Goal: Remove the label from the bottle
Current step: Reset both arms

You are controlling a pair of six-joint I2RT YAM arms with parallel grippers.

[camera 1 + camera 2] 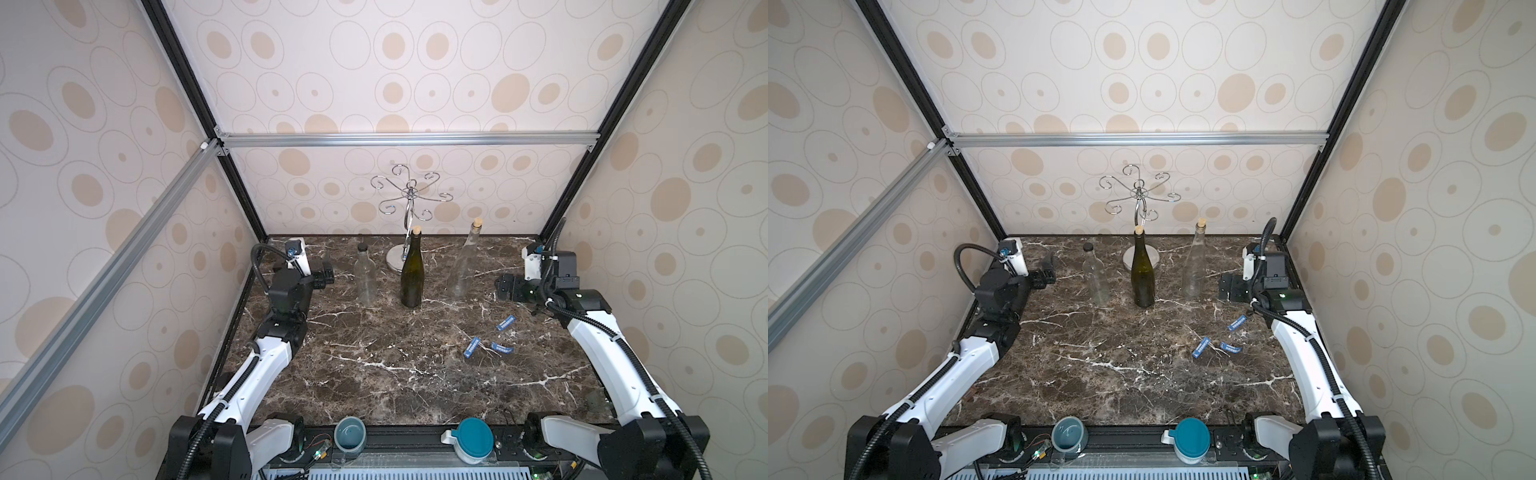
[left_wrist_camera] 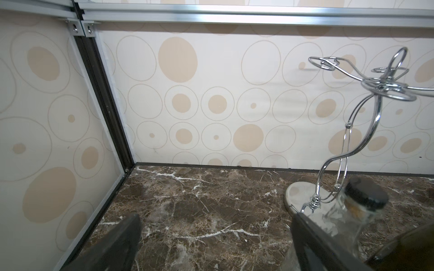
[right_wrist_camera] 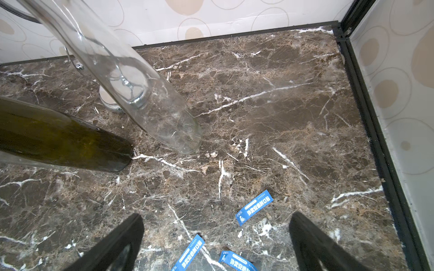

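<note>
Hard to make out: the white print on the blue labels (image 3: pixel 254 207) shows in the right wrist view, but I cannot read it. In both top views they are only small blue strips.
Cut off: in the right wrist view, two of the three labels run out of the frame. The left wrist view shows only a sliver of the green bottle (image 1: pixel 412 282).
Part hidden: in the left wrist view, one dark finger (image 2: pixel 312 244) covers the lower body of the black-capped clear bottle (image 1: pixel 365 278).
Faint: the tall clear bottle (image 1: pixel 459 278) is see-through, so its outline blurs into the marble table (image 1: pixel 374 395).
Bottles: all three stand upright in a row across the back, in front of the wire rack (image 1: pixel 394 261).
Labels: the three lie loose on the marble on the right side, well apart from the bottles and nearer the front than the row.
Labels to right gripper (image 3: pixel 217 217): they lie on the table beside the right forearm. From the wrist camera, all three show between the two fingers, and none is touching them.
Labels to left gripper (image 2: pixel 216 218): well apart, across the table.
Right gripper: jaws spread wide, holding nothing, just beside the tall clear bottle.
Left gripper: jaws spread wide, holding nothing. It sits near the back left corner, beside the black-capped clear bottle.
</note>
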